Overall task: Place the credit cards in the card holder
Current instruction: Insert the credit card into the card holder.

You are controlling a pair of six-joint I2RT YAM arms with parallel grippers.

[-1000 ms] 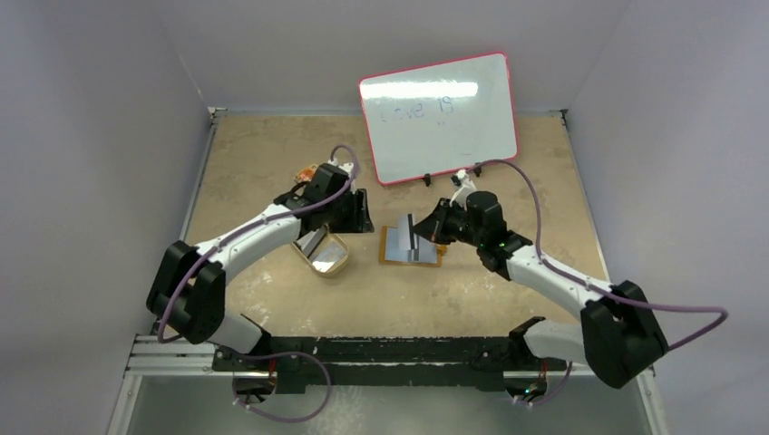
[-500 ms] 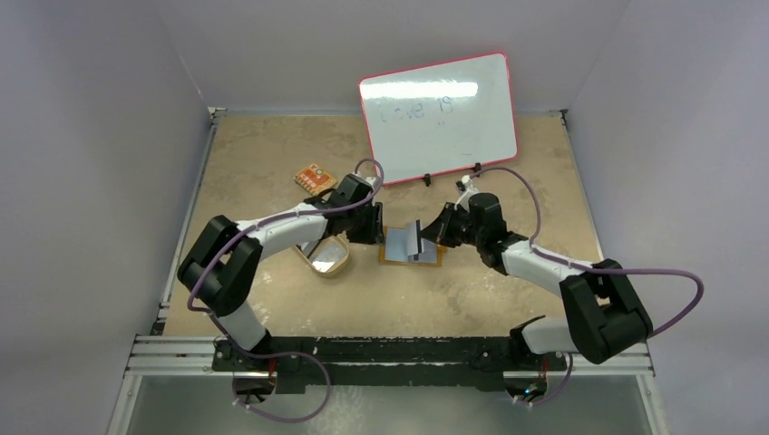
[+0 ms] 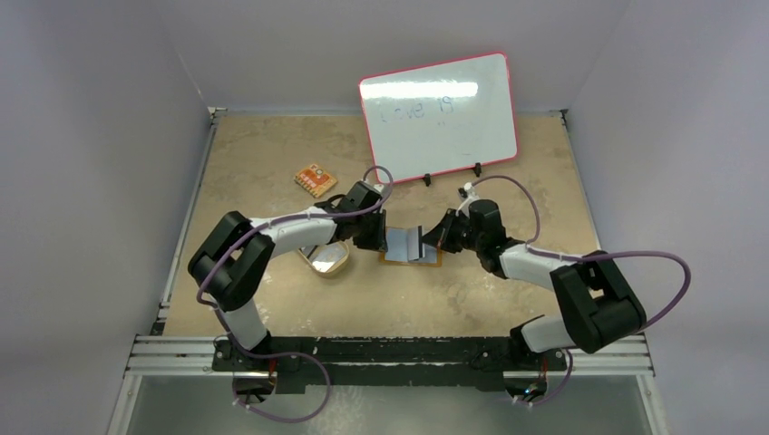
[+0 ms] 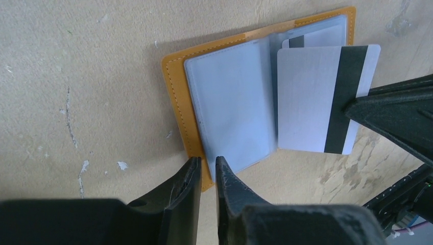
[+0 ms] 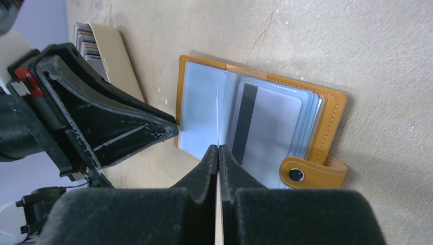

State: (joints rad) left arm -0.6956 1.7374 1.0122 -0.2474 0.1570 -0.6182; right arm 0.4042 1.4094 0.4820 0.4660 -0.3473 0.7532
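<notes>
The card holder [image 3: 410, 246] lies open and flat at the middle of the table [image 3: 272, 154], pale sleeves up. Its snap tab sticks out from the cover on the right arm's side. Bare table runs all round it, widest toward the near edge, and the walls stand well apart from it.

The 2 arms meet over the holder from opposite sides. The left gripper [image 4: 206, 166] has its fingers drawn almost together with a thin slit between them. Its tips are at the holder's orange edge, and I cannot tell whether they clamp it. The right gripper [image 5: 218, 150] pinches 1 credit card [image 4: 316, 97] by its dark-striped end. The card stands on edge above the sleeves near the fold and is not yet in a pocket.

A tan oval dish [image 3: 328, 256] sits near the holder's left side, partly under the left arm. An orange patterned piece [image 3: 315, 179] lies farther back, well apart. A whiteboard [image 3: 440, 116] stands behind the holder.

The dish holds a stack of cards [image 5: 87, 43] on edge. In the holder, 1 sleeved card [image 5: 265, 127] with a dark stripe sits in the right-hand pocket.
</notes>
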